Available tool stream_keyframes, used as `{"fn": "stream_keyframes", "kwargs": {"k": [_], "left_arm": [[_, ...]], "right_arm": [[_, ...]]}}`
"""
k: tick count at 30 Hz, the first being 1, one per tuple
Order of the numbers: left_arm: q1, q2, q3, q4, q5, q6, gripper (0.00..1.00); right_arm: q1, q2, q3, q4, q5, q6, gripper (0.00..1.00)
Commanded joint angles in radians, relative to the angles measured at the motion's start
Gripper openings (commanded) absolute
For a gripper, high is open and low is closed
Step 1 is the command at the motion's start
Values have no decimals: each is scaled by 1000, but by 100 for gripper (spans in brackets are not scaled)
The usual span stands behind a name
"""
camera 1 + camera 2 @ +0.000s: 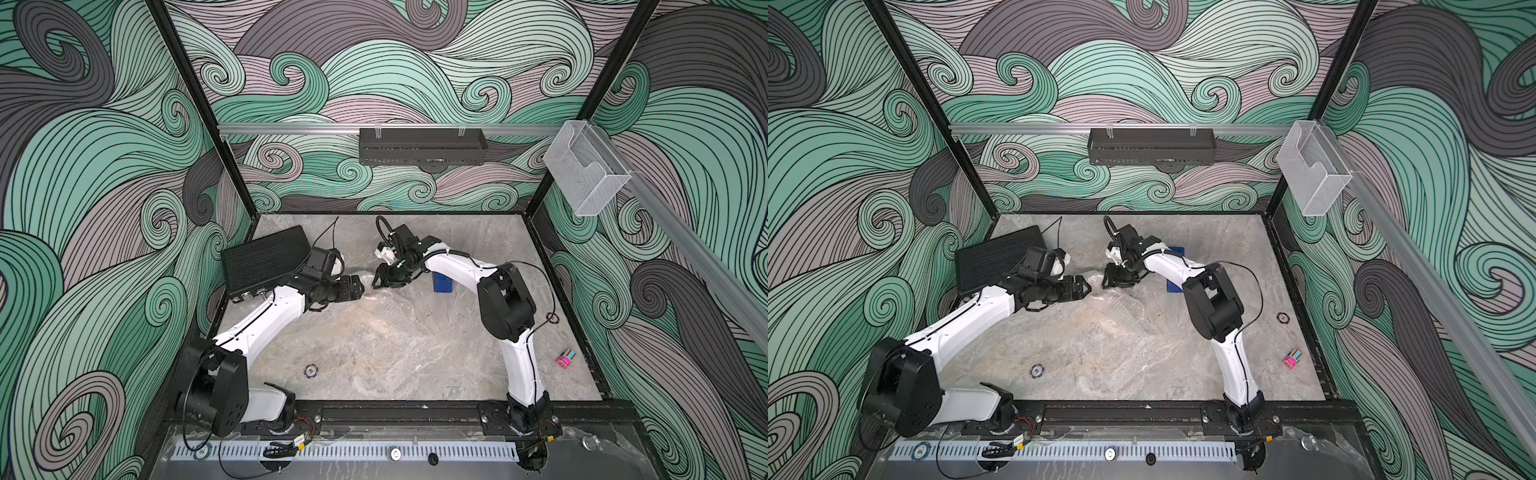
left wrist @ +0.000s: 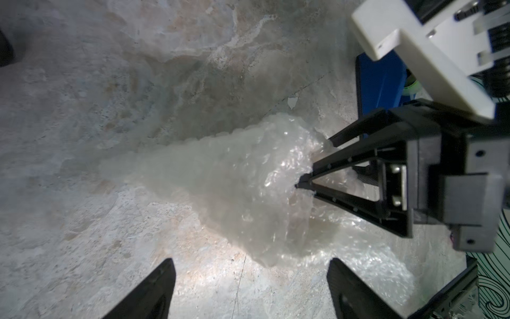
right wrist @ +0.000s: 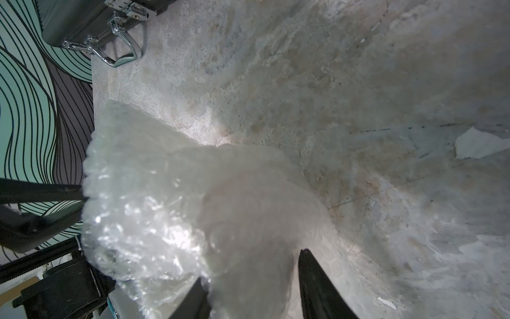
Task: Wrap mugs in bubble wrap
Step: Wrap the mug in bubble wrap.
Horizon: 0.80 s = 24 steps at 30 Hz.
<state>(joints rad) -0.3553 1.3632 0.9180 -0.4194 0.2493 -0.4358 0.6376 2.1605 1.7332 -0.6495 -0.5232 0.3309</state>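
In both top views the bubble wrap [image 1: 390, 309] is lying on the far half of the table [image 1: 374, 374], between the two arms. A blue tape dispenser [image 1: 442, 283] is standing near it, by the right arm. The left gripper [image 1: 360, 288] and the right gripper [image 1: 388, 286] are facing each other over the wrap's bunched end. The mug cannot be made out from here.

In the left wrist view the left gripper's jaws are standing wide apart with nothing between them, and the bundle is lying just ahead. The right gripper is biting into the thick, shiny end, its jaws clamped on the bubble wrap. The bundle is lying low on the table, widest at that grip and narrowing away from it, so its long axis is running out from the right gripper's tips.

In the right wrist view a faint pinkish form, probably the mug [image 3: 248, 215], is showing through the layers in front of the right jaws. Which way its mouth or handle points cannot be told.

The wrap is likely light, soft and springy (and slick), so it will probably unfold if let go. The mug inside is hard and breakable. The safest hold looks to be across the mug's body through the padding, with the free gripper taking the loose edge.
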Motion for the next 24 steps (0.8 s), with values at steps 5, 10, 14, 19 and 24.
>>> {"fn": "stream_keyframes", "kwargs": {"k": [5,10,14,19,24], "left_arm": [[7,86,40,89,17,-33,87],[6,146,63,100,-33,-60,85],[4,176,53,144,-48,-95,84],[1,203,28,176,-97,-136,80],[-2,211,1,233,-121,-180,77]], "right_arm": [[10,33,13,2,-2,-23,43],[12,35,15,11,-10,-29,42],[12,39,13,20,-19,-32,42],[15,28,10,32,-26,-35,42],[15,13,6,45,-35,-33,43]]}}
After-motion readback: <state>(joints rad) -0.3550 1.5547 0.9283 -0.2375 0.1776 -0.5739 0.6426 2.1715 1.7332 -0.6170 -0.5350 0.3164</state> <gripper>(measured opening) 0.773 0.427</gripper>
